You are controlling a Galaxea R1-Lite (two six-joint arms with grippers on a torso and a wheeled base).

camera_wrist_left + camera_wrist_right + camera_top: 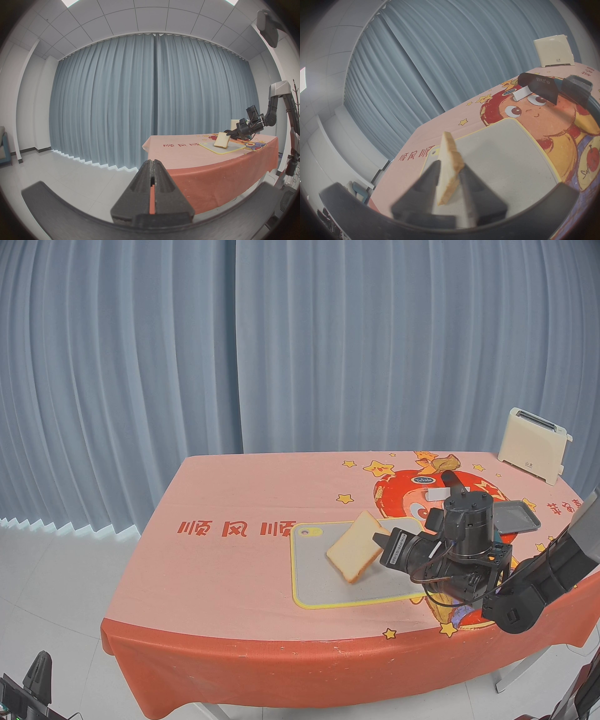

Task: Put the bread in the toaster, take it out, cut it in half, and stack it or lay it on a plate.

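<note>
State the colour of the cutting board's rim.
Yellow, around the grey cutting board; the head view shows it best.

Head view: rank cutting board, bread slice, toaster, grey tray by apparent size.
1. Yellow-rimmed grey plastic cutting board.
2. Cream box-shaped toaster and tan square bread slice: they look alike, and the toaster sits farther off, so unranked.
3. Dark grey rectangular tray, partly hidden.
</note>
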